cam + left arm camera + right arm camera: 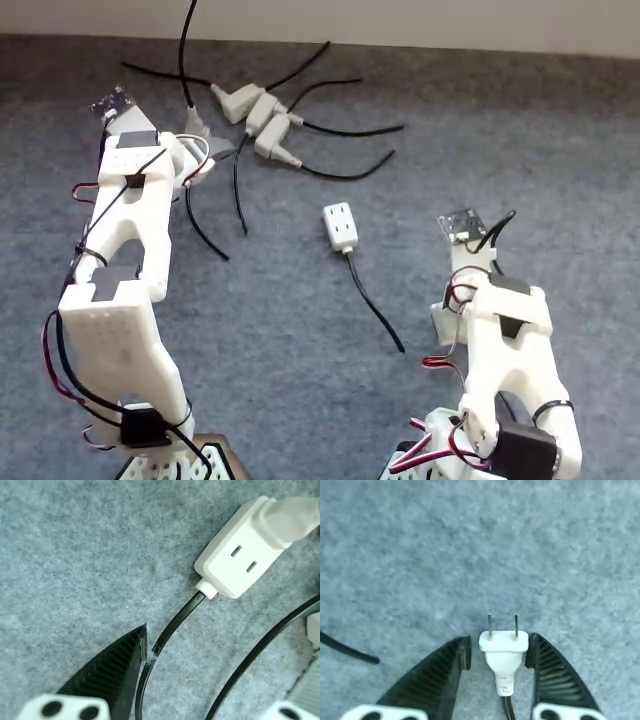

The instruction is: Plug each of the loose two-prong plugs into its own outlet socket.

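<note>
We judge the job part done. At 11 o'clock on the carpeted worktop (pixel 500 120), a cluster of white sockets (pixel 262 115) carries at least one seated plug (going by the left wrist view). The left gripper (pixel 200 150) hangs beside it, jaws wide apart over a black cord (pixel 172 625). The right gripper (pixel 497 652) brackets a loose two-prong plug (pixel 503 647), jaws apart and not clamped. The outlet socket (pixel 340 226) at its 9 o'clock lies empty.

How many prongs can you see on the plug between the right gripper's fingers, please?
2, on the white plug: one prong beside the other prong, pointing away from the right gripper. None hidden.
</note>
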Tool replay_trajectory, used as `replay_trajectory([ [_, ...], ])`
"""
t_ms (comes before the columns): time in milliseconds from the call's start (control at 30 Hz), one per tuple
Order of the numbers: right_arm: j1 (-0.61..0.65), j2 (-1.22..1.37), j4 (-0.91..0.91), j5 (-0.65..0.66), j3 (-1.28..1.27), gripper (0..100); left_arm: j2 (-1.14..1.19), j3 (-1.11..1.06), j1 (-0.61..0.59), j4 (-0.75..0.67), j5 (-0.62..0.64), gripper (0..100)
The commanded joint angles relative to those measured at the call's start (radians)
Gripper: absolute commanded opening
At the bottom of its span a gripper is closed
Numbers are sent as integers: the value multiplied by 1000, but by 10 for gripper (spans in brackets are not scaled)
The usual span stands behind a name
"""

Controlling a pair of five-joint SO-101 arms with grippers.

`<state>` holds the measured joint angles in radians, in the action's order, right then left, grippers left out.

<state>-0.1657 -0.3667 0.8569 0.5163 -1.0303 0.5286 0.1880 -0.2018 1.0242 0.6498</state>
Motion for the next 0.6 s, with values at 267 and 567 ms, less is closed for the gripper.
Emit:
replay_trajectory([
  [267,-64,-18,19,18,44,181,-12,8,15,-11,2,460],
  [567,-61,-13,18,123,38,180,-12,8,15,-11,2,460],
])
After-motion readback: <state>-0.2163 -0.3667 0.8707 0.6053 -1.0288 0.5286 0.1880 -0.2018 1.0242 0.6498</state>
